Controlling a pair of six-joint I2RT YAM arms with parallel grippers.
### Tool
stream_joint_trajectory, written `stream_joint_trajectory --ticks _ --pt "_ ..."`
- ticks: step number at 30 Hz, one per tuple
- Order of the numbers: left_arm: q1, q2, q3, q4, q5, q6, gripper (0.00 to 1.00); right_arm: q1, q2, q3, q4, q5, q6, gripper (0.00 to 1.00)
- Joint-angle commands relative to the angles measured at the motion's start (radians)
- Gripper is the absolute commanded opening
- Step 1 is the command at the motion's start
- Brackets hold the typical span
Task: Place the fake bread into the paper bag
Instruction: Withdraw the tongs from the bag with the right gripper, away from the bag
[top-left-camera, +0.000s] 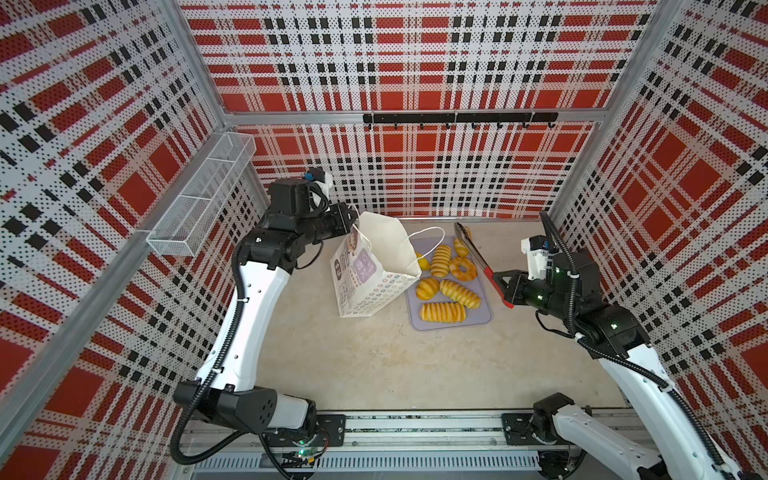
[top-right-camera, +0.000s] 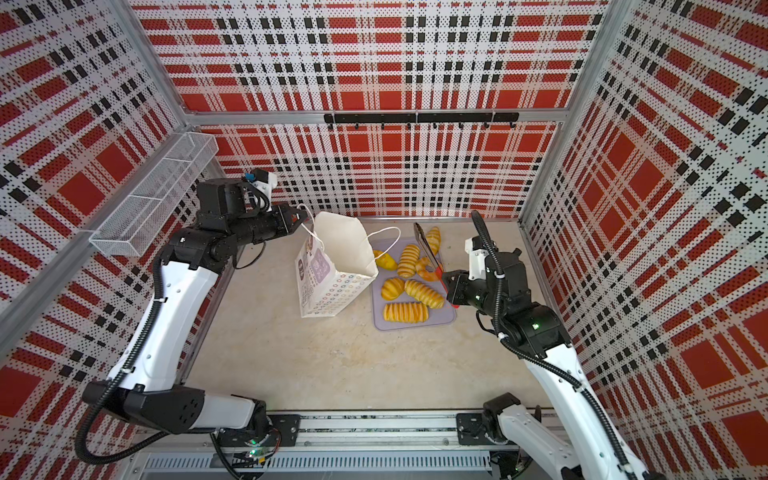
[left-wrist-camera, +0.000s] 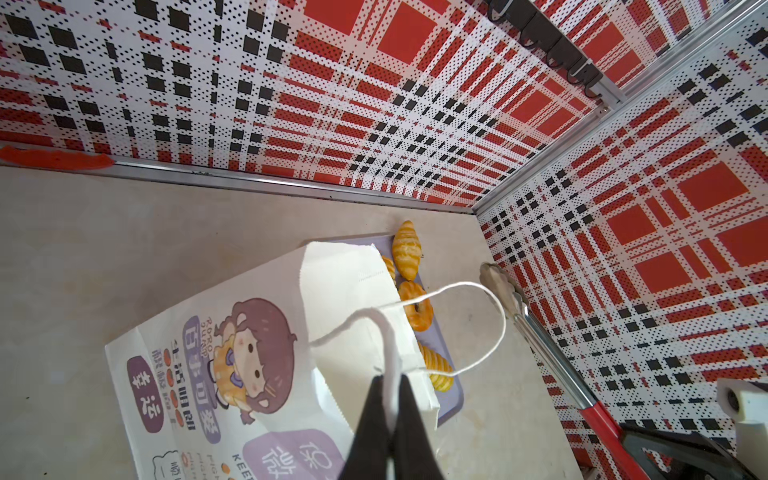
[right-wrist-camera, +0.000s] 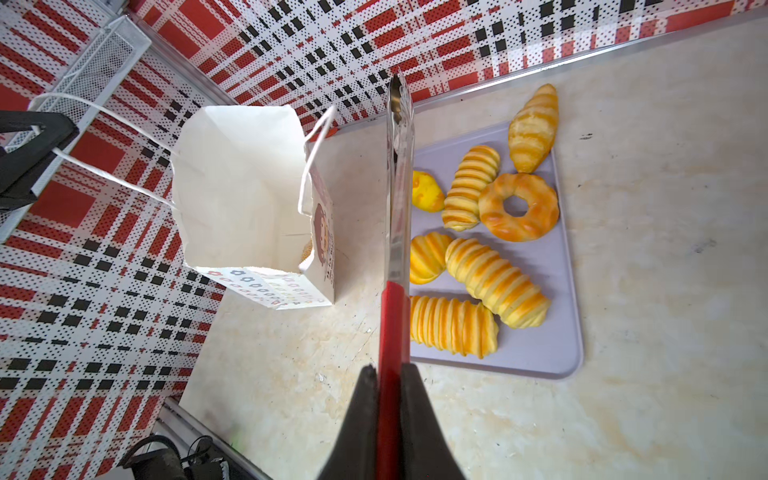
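The paper bag (top-left-camera: 374, 266) stands on the counter (top-left-camera: 374, 365) just left of a flat lilac tray (top-left-camera: 478, 320), leaning a little, its mouth open upward. The left gripper (left-wrist-camera: 388, 386) is pinched tight on one white cord handle (left-wrist-camera: 386, 332) at the bag's far-left side and holds it taut. The other handle (left-wrist-camera: 494, 316) loops loose toward the tray.

The right gripper (right-wrist-camera: 390, 374) is clamped on the red handle of a pair of metal tongs (right-wrist-camera: 399, 187). The tongs are held off the counter, their arms pressed together and their tips pointing toward the back wall. In the right wrist view they run between the bag and the tray.

Seven pieces of the fake bread lie on the tray:
- A croissant (right-wrist-camera: 534, 126) overhangs the far rim.
- A ring donut (right-wrist-camera: 540, 208) touches a ridged loaf (right-wrist-camera: 469, 187), and a small yellow piece (right-wrist-camera: 426, 191) lies beside that loaf.
- Nearer the front are a rounded striped bun (right-wrist-camera: 430, 255) and two long ridged loaves (right-wrist-camera: 496, 282) (right-wrist-camera: 453, 326).

A speckled golden patch (right-wrist-camera: 306, 249) shows low inside the bag, too hidden to name.
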Motion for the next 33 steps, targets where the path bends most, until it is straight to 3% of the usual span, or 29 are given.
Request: stream_joint_trajectory --ticks 1,11,19,25,33 --pt "0.010 0.000 0.013 0.016 0.019 0.007 0.00 -0.024 -0.024 0.015 -0.002 0.006 -0.017 0.08" --pt "0.025 -0.021 0.002 0.017 0.032 0.008 0.00 -0.068 -0.024 -0.042 0.016 -0.003 -0.028 0.08" --pt "0.026 -0.039 -0.007 0.024 0.048 0.022 0.00 -0.166 -0.001 -0.106 0.036 -0.015 -0.061 0.08" --pt "0.025 -0.057 -0.046 0.071 0.078 0.005 0.00 -0.259 0.054 -0.246 0.196 -0.068 -0.028 0.07" --pt "0.026 -0.070 -0.068 0.087 0.088 0.005 0.00 -0.353 0.210 -0.345 0.362 -0.018 -0.055 0.07"
